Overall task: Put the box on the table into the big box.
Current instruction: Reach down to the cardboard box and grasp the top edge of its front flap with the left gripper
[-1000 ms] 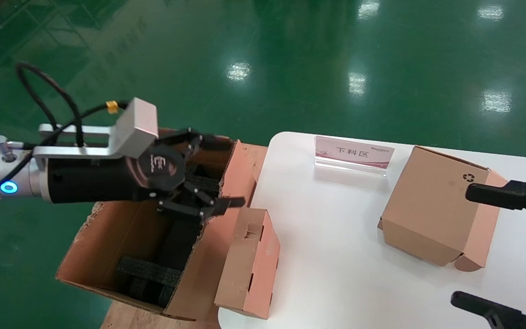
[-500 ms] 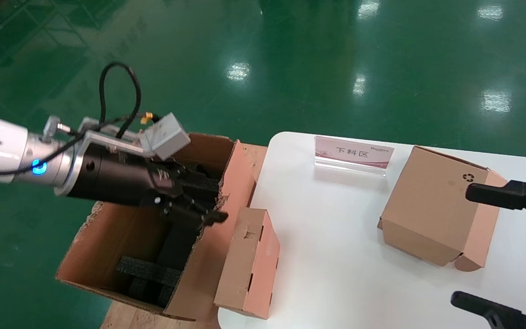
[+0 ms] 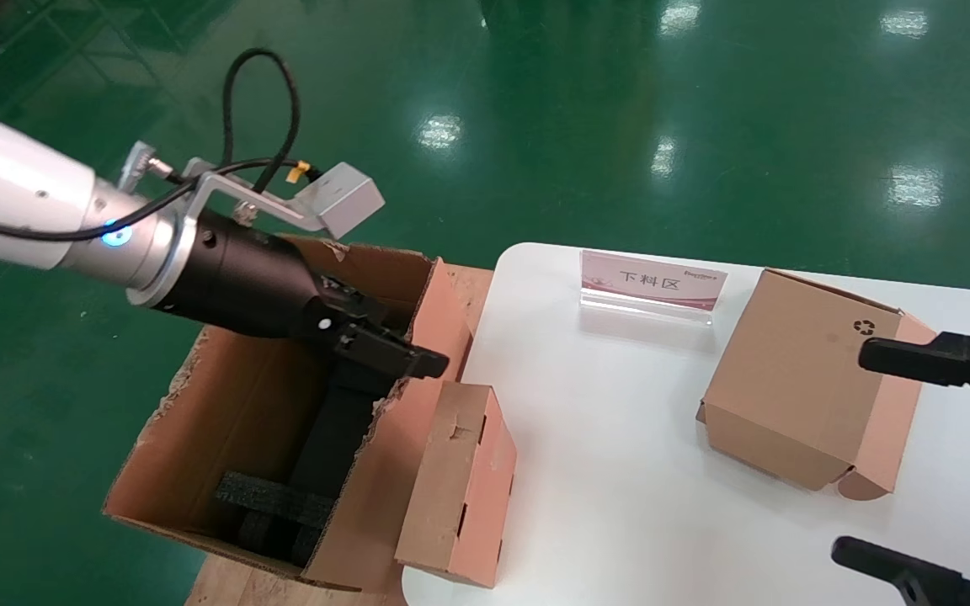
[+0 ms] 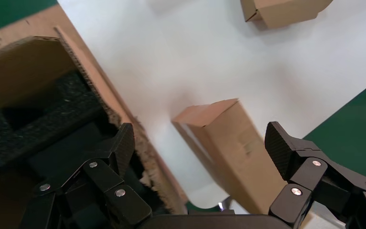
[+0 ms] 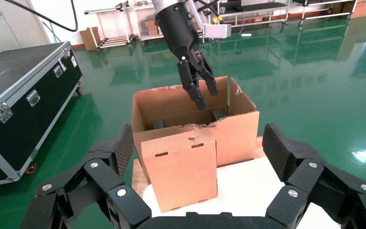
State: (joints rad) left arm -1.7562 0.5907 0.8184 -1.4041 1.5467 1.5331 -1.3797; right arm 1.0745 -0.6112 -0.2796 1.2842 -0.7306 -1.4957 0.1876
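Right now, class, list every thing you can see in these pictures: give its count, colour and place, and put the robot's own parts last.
Small flat box: one, brown, standing at the table's left edge, against the big box.
Big box: one, brown, open, left of the table.
Foam pieces: several, black, inside the big box.
Box with recycling symbol: one, brown, on the table's right.
Sign: one, pink and white, at the table's far edge.
Table: one, white.
Flight case: one, black, on the green floor.
Left gripper: black, open, over the big box.
Right gripper: black, open, at the table's right.

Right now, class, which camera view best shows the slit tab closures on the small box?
The right wrist view: the box faces it, slits plainly visible. The head view shows the box from above, its slits at an angle. The left wrist view shows them only faintly.
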